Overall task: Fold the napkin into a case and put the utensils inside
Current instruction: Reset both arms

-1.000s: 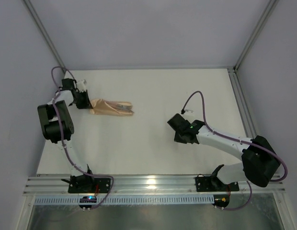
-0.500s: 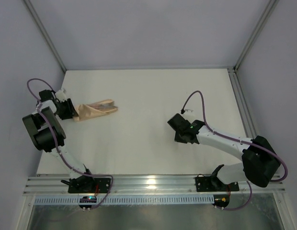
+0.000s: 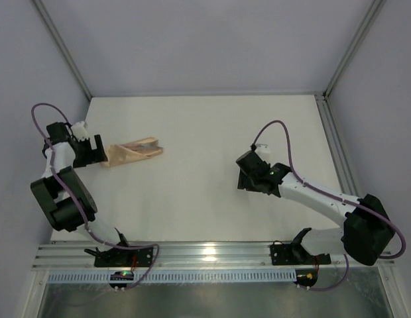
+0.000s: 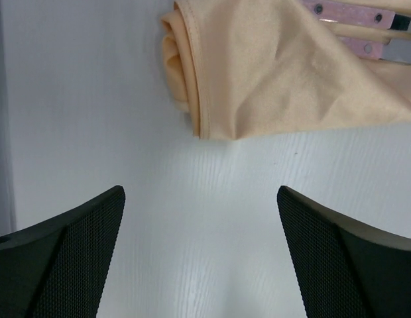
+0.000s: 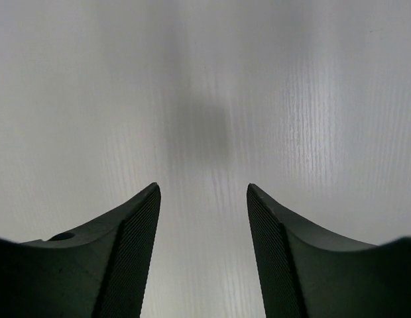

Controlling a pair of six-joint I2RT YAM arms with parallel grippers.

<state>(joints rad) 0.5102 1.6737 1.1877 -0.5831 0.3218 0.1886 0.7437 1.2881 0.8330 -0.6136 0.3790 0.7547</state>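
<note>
The case lies at the far left of the counter, the utensils tucked inside with handles showing. The left pincer sits just beside its folded end, spread and empty. The right pincer, also spread, hovers well apart, likely unneeded.

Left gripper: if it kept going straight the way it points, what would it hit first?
Probably the case: its rolled end lies directly ahead of the left gripper, whose jaws stand open. Its height above the table is unclear.

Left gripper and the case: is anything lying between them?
No. Left wrist view shows only bare white table between the open left gripper and the case.
</note>
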